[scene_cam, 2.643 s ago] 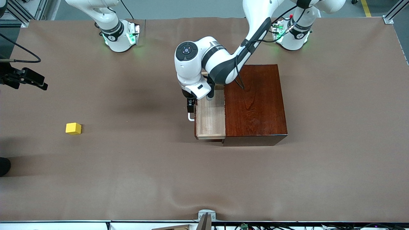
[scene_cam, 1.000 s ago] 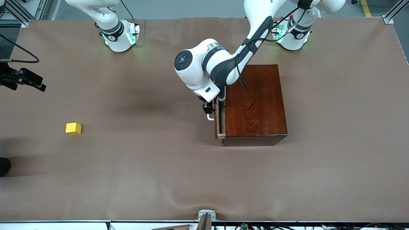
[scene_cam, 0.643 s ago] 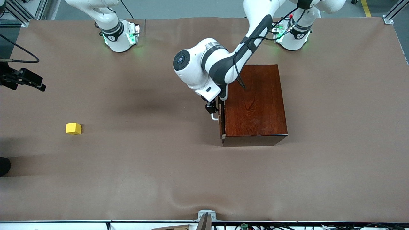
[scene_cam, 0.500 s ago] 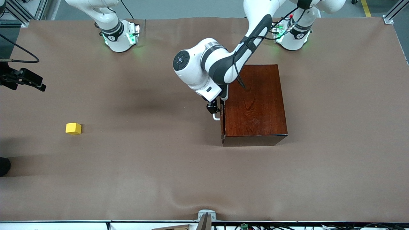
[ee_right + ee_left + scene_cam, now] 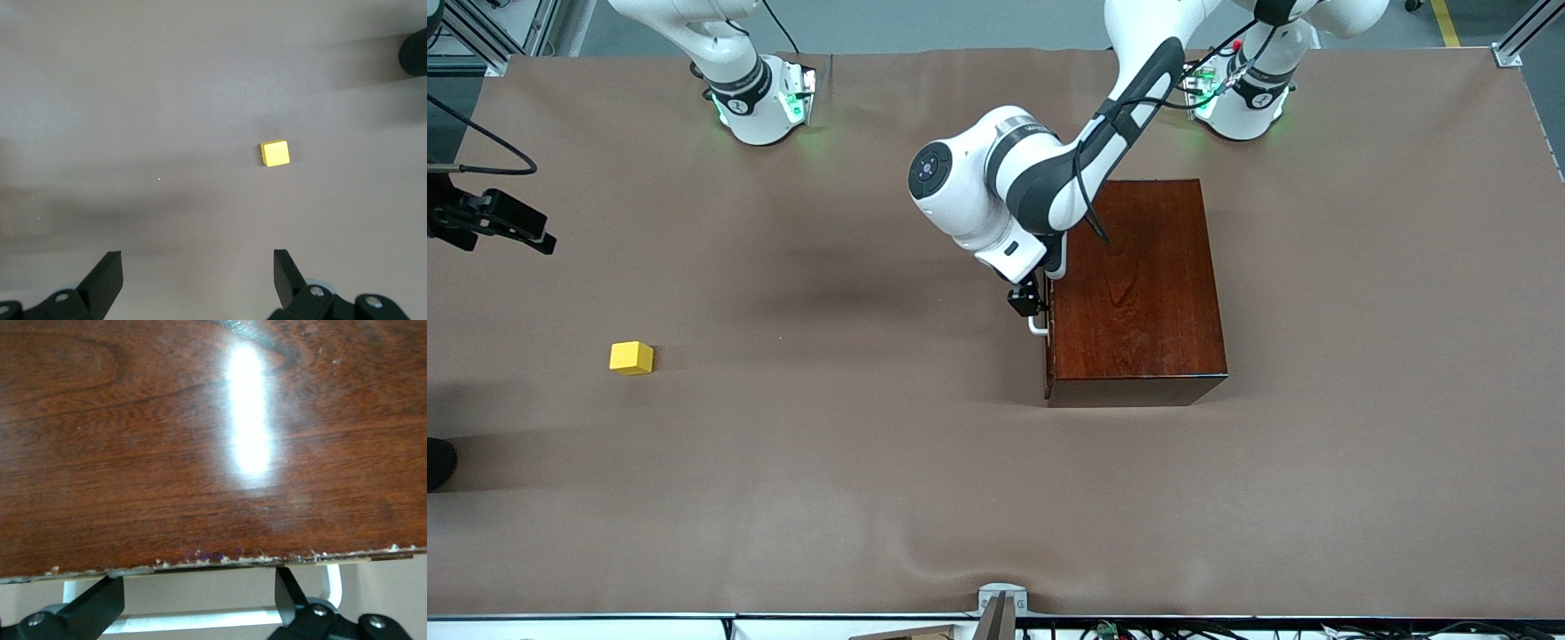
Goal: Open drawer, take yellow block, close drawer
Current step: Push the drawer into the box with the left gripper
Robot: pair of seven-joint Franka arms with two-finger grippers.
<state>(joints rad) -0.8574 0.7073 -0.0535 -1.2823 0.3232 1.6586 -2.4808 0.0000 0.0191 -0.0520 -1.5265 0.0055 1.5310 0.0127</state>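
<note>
The dark reddish-brown box (image 5: 1138,284) stands mid-table. Its drawer is pushed fully in; only the white bar handle (image 5: 1037,327) shows, on the box side facing the right arm's end. My left gripper (image 5: 1030,307) is open at that handle. In the left wrist view the box top (image 5: 200,440) fills the picture, and the handle (image 5: 200,620) runs between my two black fingers (image 5: 100,607). The yellow block (image 5: 631,357) lies on the table toward the right arm's end. My right gripper (image 5: 511,227) waits open and empty above that end; the block (image 5: 275,153) shows below it.
The brown mat (image 5: 871,480) covers the whole table. Both arm bases (image 5: 760,102) stand at the edge farthest from the front camera. A small metal bracket (image 5: 1000,604) sits at the nearest edge.
The drawer has slid from well open to fully shut. My left gripper moved with the handle toward the box. The right arm and the yellow block have not moved.
</note>
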